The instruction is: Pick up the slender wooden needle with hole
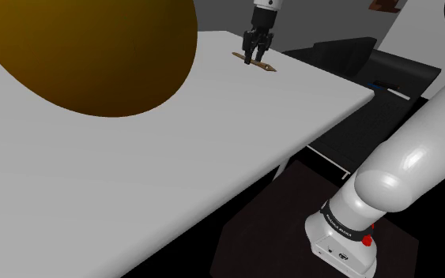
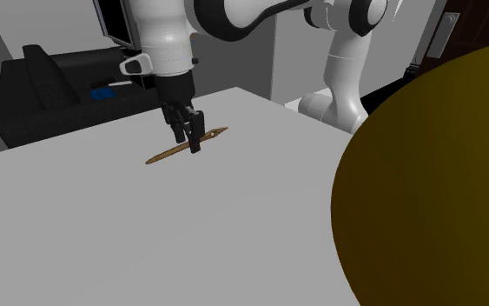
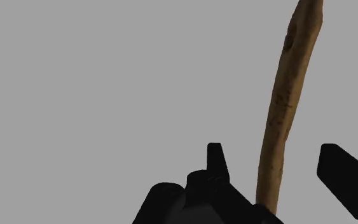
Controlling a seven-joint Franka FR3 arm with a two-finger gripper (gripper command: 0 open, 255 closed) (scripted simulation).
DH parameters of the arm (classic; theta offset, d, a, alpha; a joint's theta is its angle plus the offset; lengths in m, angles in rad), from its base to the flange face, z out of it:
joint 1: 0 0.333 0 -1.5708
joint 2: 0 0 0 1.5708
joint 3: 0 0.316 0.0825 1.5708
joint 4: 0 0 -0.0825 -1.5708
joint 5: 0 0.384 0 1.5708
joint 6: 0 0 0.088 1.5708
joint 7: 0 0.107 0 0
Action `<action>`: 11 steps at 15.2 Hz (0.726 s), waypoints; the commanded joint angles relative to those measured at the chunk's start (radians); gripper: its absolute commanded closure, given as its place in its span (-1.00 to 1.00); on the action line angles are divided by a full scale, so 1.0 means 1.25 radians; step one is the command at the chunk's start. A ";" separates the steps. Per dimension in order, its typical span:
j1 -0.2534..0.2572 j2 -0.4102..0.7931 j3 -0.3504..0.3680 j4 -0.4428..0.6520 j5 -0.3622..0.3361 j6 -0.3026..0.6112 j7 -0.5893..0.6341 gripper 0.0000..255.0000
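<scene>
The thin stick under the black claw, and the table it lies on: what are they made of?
The needle looks like wood: mottled brown, uneven, matte, with a hole near one end. The table is plain grey with no grain or shine, so its material cannot be told.

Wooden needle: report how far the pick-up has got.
Done: the pincer is down at the table, straddling the wooden needle. In hand: the grasp; in the wrist view its fingers stand apart with the needle between, untouched. Left: close, then lift; the needle lies flat on the table.
</scene>
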 commanded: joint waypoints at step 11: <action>0.000 0.001 -0.001 0.021 0.000 -0.020 0.001 1.00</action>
